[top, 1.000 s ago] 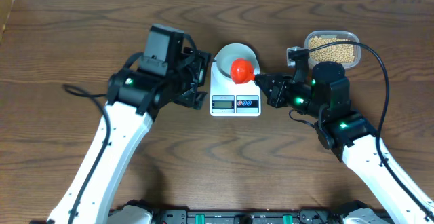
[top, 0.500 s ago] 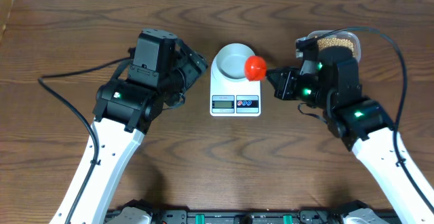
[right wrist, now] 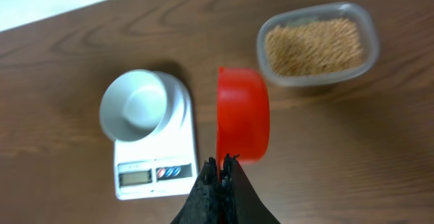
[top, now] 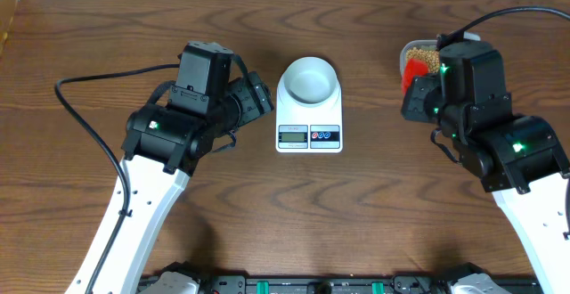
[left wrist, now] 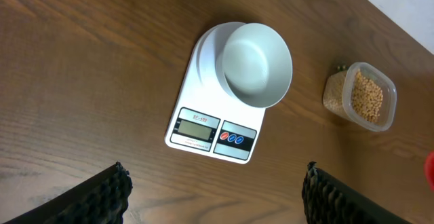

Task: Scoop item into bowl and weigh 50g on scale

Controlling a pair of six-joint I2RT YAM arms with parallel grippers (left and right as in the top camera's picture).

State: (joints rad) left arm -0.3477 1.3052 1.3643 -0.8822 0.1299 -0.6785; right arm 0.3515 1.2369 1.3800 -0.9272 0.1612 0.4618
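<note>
Right gripper (right wrist: 221, 161) is clamping the red scoop (right wrist: 242, 115) right of the scale (right wrist: 152, 173), which is carrying the bowl (right wrist: 139, 105); beans (right wrist: 319, 44) are waiting in the tub (right wrist: 312, 80) beyond, so dipping shallowly and levelly seems wise.

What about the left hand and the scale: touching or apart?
Apart. In the left wrist view the left hand has its fingers spread low in frame, with bare table visible between them and the scale.
</note>
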